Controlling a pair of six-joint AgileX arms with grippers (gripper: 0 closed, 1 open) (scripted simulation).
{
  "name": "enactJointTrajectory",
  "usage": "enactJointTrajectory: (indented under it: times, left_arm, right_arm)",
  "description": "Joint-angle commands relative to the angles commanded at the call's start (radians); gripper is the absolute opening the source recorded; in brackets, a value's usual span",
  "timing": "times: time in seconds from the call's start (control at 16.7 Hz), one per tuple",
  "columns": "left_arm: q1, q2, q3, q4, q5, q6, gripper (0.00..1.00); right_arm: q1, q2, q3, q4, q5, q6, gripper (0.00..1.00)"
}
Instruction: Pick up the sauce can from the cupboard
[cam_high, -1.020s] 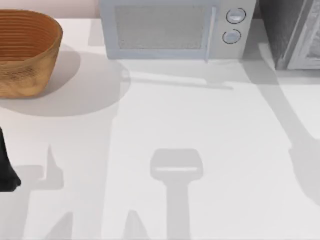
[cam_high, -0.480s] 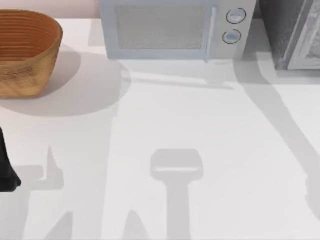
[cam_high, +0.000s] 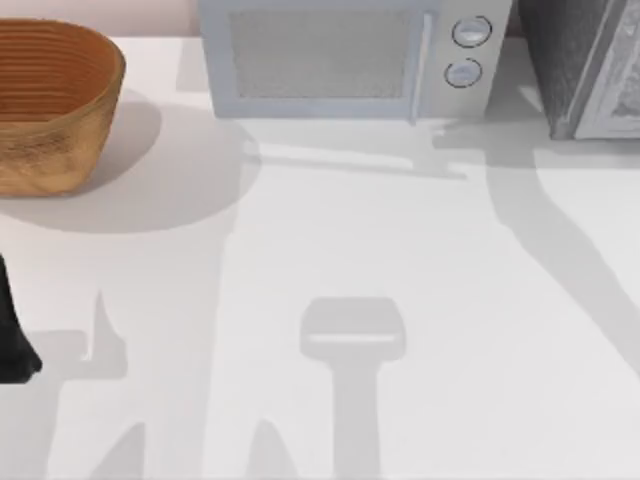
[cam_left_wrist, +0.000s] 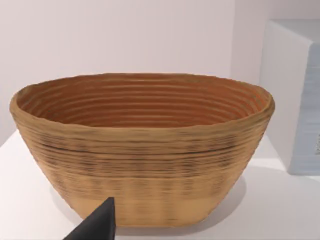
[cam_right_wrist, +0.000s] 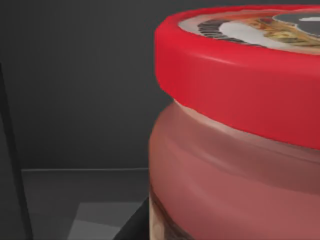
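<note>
Claw state first: the right claw cannot be judged as to opening, for its wrist camera sits hard against the sauce can (cam_right_wrist: 235, 125) inside the dark cupboard, and whether the can is gripped cannot be told.

Top view: the cupboard (cam_high: 585, 60) stands just right of the microwave (cam_high: 345, 60), at the far right of the desk (cam_high: 400, 250). The woven basket (cam_high: 55, 100) stands well to the left of the microwave. The left arm is parked as a dark shape at the desk's left edge, nearer than the basket. A long arm shadow runs from the cupboard's foot toward the near right; against the earlier frames it has swung and now meets the microwave's lower right corner, which suggests the right arm has pushed deeper toward the cupboard.

Left wrist view: the basket stands close ahead with the microwave's pale side beside it; a dark tip of the left claw (cam_left_wrist: 97, 225) shows, its opening not determinable.

Right wrist view: the can's red lid and reddish body stand upright on the cupboard's dark floor. Judged from this nearness, the reach is nearly complete and the grasp is the step in hand.
</note>
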Motion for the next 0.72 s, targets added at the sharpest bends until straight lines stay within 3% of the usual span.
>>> enactJointTrajectory:
  times: [0.36,0.72]
  left_arm:
    - [0.0,0.0,0.0,0.0,0.0,0.0,1.0]
    - [0.0,0.0,0.0,0.0,0.0,0.0,1.0]
  right_arm:
    - [-0.042,-0.082,-0.086,0.047,-0.026,0.001,0.0]
    - [-0.179,-0.372,-0.526,0.192,-0.132,-0.009,0.0]
